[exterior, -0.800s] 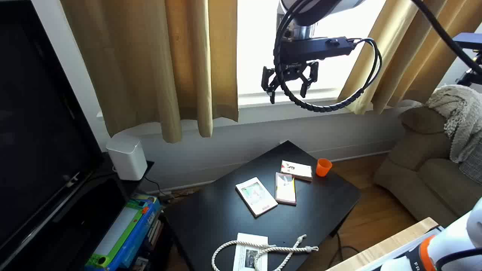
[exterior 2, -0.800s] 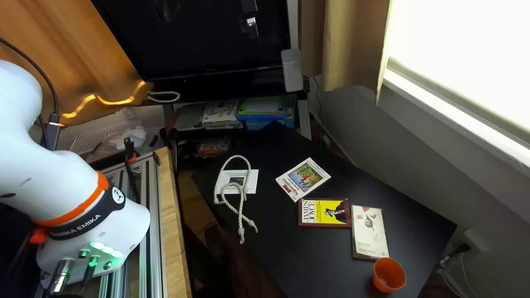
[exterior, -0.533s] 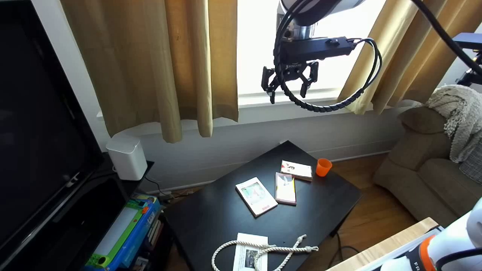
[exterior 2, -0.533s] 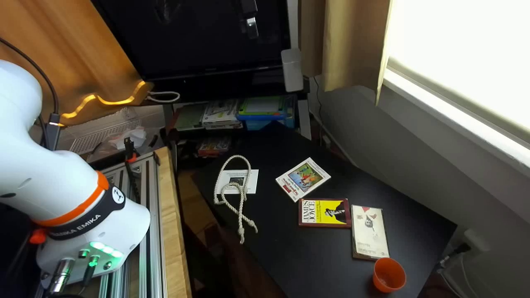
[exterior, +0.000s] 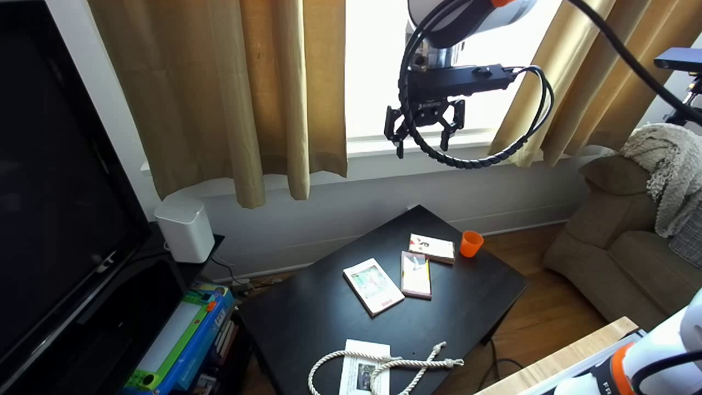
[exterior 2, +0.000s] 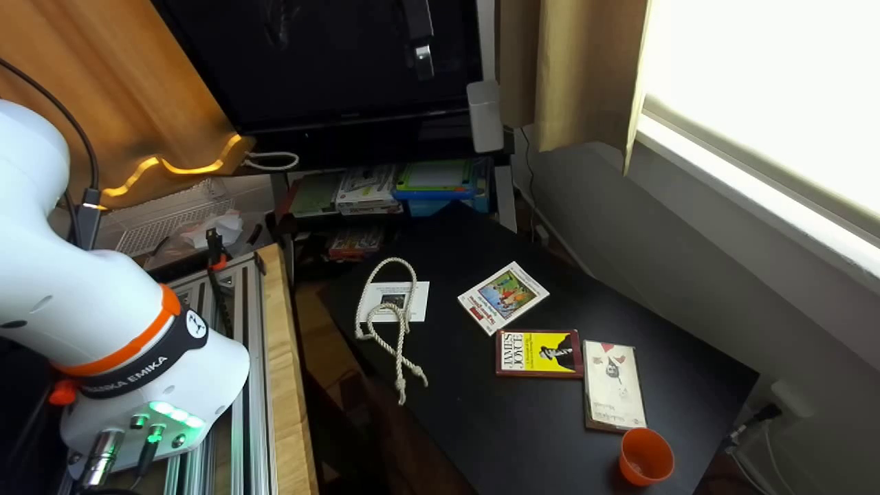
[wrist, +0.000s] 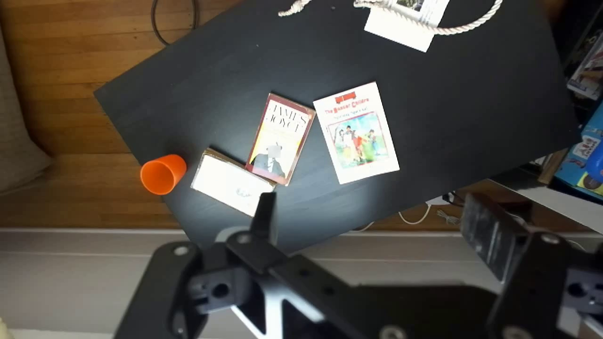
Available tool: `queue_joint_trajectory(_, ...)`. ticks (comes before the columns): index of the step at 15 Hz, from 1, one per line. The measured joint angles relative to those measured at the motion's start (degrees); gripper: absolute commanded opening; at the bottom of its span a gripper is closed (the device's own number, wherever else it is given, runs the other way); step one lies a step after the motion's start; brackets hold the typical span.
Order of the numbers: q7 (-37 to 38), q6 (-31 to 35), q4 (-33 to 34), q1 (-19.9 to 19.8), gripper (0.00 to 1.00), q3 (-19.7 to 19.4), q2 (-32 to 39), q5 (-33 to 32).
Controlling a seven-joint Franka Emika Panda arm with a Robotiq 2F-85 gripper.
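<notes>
Hangs with the gripper [exterior: 422, 147] spread wide, holding nothing. See well below it, and apart, a white book [wrist: 232, 185] on the tabletop [wrist: 471, 117]. Probably light and a little bendable, with slippery cover; best held by the long edges.

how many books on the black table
3: pale book by the orange cup, Boxcar book nearer the rope, James Joyce book between. Possibly also the white item under the rope.

In an exterior view, a James Joyce paperback [exterior 2: 540, 353] lies on a black table [exterior 2: 495, 419] between a white-bordered book [exterior 2: 504, 298] and a cream book [exterior 2: 614, 385] just beside an orange cup [exterior 2: 646, 457].
</notes>
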Motion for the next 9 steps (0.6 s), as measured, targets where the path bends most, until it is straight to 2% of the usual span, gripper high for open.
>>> queue_joint_trajectory(2, 2.95, 2.91, -0.49, -0.28, 1.00, -0.89, 3.15, -1.69)
queue_joint_trajectory(9, 19.98, 20.96, -2.01, 0.26, 1.00, -5.12, 19.43, -13.18)
